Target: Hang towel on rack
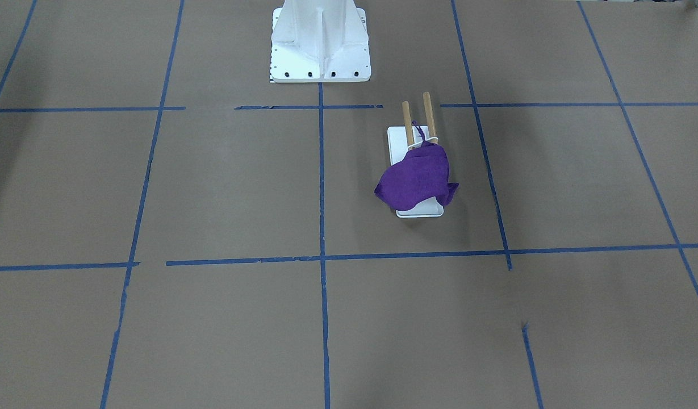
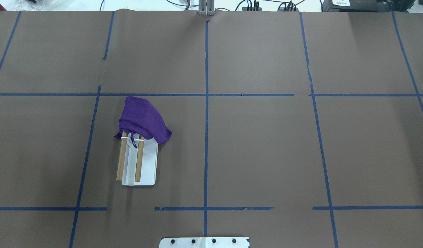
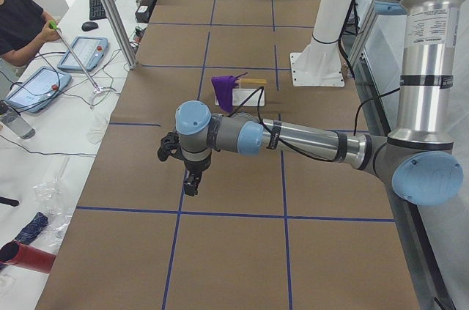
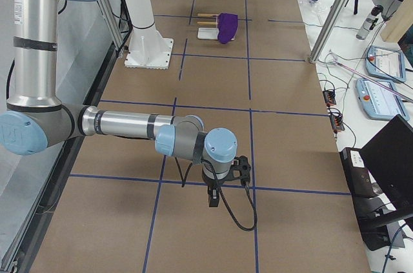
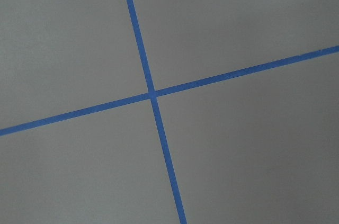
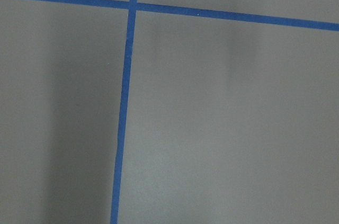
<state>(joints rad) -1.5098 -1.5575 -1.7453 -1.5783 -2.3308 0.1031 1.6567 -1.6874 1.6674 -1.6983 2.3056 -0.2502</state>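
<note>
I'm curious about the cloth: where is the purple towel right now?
In the overhead view, the purple towel is draped over the far end of the rack, left of the centre tape line.

A: What blocks you on the worktop (image 2: 266, 151)?

B: Just the rack (image 2: 139, 172), w/ the towel (image 2: 142, 119) bunched over its far end, plus the pedestal (image 1: 320, 40) at the robot side.

A: Room to pass?

B: Open worktop all round the rack. Rod ends facing the robot are bare, so you can come in from above there. Left hand (image 3: 189, 187) and right hand (image 4: 213, 201) hang well apart from it.

Robot lab: tape-gridded table (image 2: 266, 155), teach pendants (image 3: 82, 53).
</note>
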